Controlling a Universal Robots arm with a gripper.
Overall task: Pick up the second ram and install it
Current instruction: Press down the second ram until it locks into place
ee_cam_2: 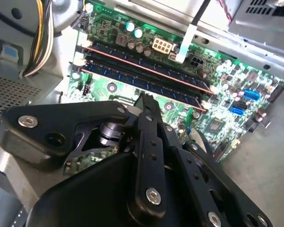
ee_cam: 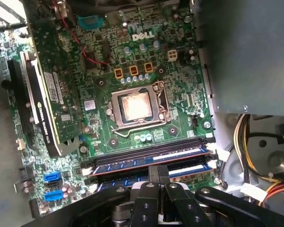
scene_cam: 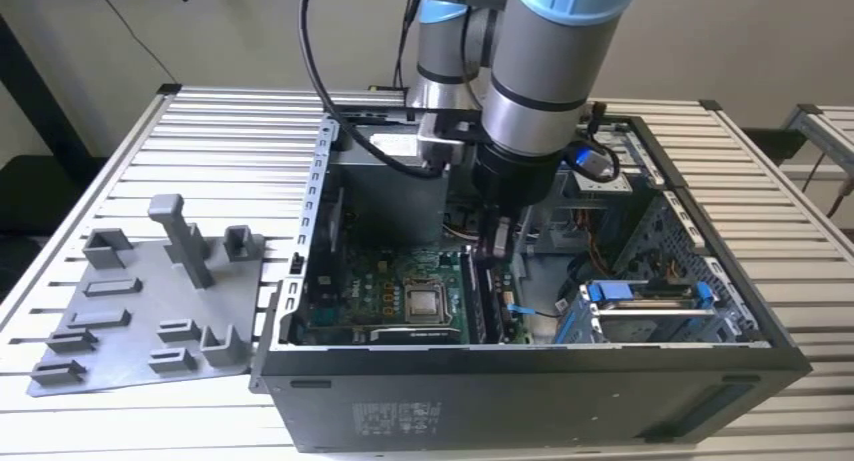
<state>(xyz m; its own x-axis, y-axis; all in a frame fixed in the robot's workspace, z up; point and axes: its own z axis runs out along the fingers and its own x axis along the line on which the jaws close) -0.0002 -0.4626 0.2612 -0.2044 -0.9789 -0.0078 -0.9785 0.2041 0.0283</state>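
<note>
My gripper reaches down into the open computer case, above the memory slots. Its fingers are shut together, and I see nothing clamped between them. In both wrist views the fingertips sit right at the nearest occupied slot. The second ram is a slim dark stick with a row of chips. It stands on edge in that slot, level with the board. Another stick sits in a slot beside it. I cannot tell whether the fingertips touch the ram.
A filled processor socket lies beyond the slots, and a graphics card stands past it. The grey power supply and cable bundles crowd one side. A grey fixture plate with blocks lies at the exterior view's left.
</note>
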